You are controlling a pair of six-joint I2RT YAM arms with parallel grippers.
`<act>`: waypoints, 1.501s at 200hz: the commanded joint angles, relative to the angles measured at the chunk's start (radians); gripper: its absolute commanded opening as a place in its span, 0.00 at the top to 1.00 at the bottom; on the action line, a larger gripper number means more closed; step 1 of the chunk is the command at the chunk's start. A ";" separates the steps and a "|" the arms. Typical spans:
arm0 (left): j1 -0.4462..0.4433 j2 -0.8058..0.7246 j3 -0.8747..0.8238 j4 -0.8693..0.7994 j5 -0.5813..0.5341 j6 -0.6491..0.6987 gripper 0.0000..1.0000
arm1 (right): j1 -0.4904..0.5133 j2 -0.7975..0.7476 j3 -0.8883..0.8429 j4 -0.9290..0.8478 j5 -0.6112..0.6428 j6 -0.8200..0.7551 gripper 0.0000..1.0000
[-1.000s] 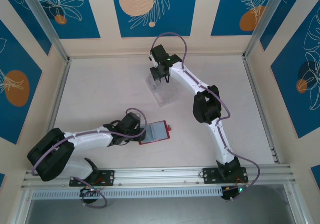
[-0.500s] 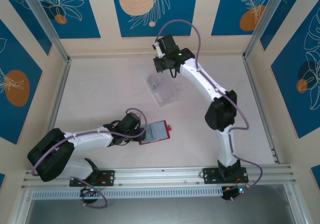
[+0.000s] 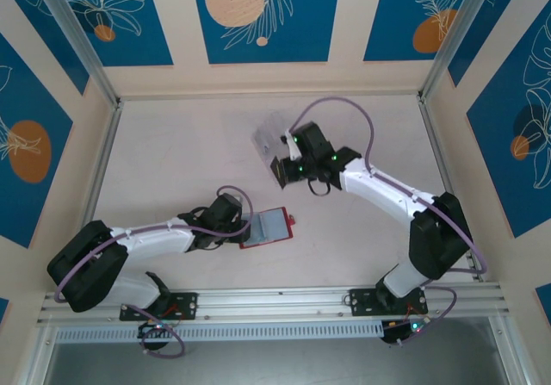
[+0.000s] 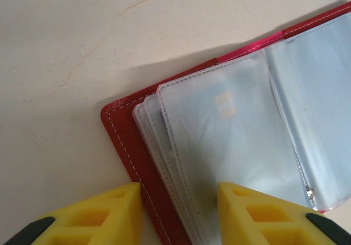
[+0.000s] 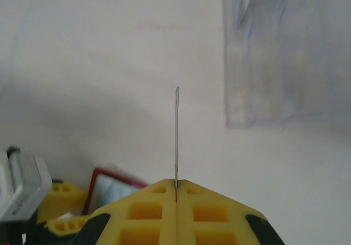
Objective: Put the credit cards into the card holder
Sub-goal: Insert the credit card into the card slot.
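Note:
The card holder [image 3: 269, 226] lies open on the table, red cover down, clear sleeves [image 4: 236, 135] facing up. My left gripper [image 3: 244, 230] stands open over its left edge: one fingertip [image 4: 104, 212] is beside the red cover, the other [image 4: 258, 212] is on the sleeves. A faint card shape [image 4: 225, 105] shows inside the top sleeve. My right gripper [image 3: 291, 168] is shut on a dark credit card [image 3: 278, 172], raised above the table behind the holder. The right wrist view has that card edge-on [image 5: 176, 135], rising from the shut pads, with the holder [image 5: 112, 189] at the lower left.
A clear plastic slotted rack [image 3: 269, 137] stands just behind the right gripper, blurred at the upper right of the right wrist view [image 5: 285, 53]. Aluminium rails [image 3: 103, 161] border the table on both sides and along the near edge.
The right arm has swung from the back of the table, past the clear rack, toward the middle with the card in its grip. The left arm has stayed put.

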 commanded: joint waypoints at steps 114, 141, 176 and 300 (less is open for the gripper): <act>0.003 0.021 -0.029 -0.100 0.008 0.015 0.63 | 0.066 -0.047 -0.592 0.865 -0.215 0.552 1.00; 0.003 0.016 -0.032 -0.099 0.010 0.013 0.63 | 0.088 -0.024 -0.604 0.904 -0.207 0.562 1.00; 0.003 0.013 -0.034 -0.103 0.013 0.015 0.63 | 0.097 0.008 -0.620 0.929 -0.187 0.572 1.00; 0.003 0.009 -0.039 -0.105 0.016 0.018 0.63 | 0.149 0.074 -0.666 1.014 -0.097 0.577 1.00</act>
